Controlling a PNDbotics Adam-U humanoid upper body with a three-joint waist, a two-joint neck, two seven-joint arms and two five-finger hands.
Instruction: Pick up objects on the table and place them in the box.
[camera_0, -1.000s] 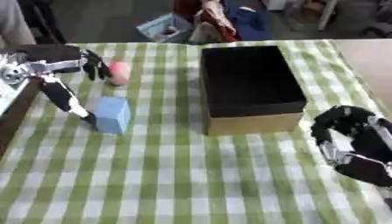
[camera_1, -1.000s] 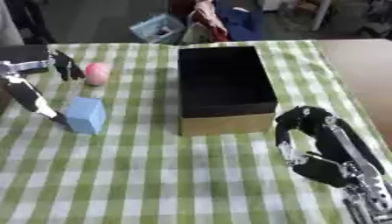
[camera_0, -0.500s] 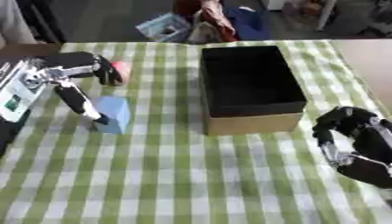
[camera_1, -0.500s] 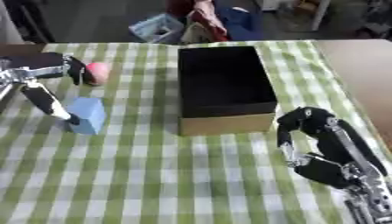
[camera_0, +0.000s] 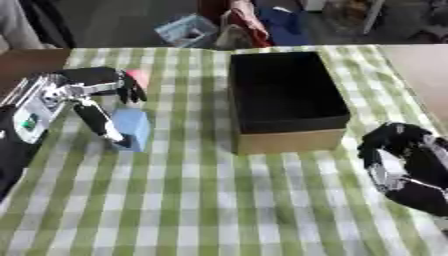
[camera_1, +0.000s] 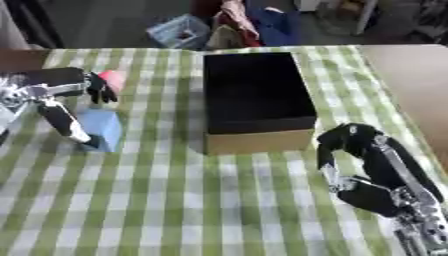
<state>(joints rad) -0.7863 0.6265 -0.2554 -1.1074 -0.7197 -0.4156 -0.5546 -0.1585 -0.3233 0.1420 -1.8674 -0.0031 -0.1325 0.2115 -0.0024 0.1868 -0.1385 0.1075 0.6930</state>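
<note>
On the green-checked worktop (camera_0: 219, 200), my left hand (camera_0: 83, 95) straddled the pale blue block (camera_0: 133, 127), fingers (camera_0: 96, 120) unclosed; it risked tipping.

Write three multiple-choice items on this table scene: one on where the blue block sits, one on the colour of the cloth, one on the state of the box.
1. Where is the blue block relative to the box?
A. Inside it
B. On the cloth to its left
C. On the cloth to its right

2. What colour is the tablecloth?
A. Green and white check
B. Plain red
C. Blue stripes

3. What state is the box in?
A. Lidded
B. Tipped over
C. Open-topped and upright

Answers: 1 B, the block stands left of the box beside the left hand. 2 A, green and white squares cover the table. 3 C, its dark inside shows from above.
</note>
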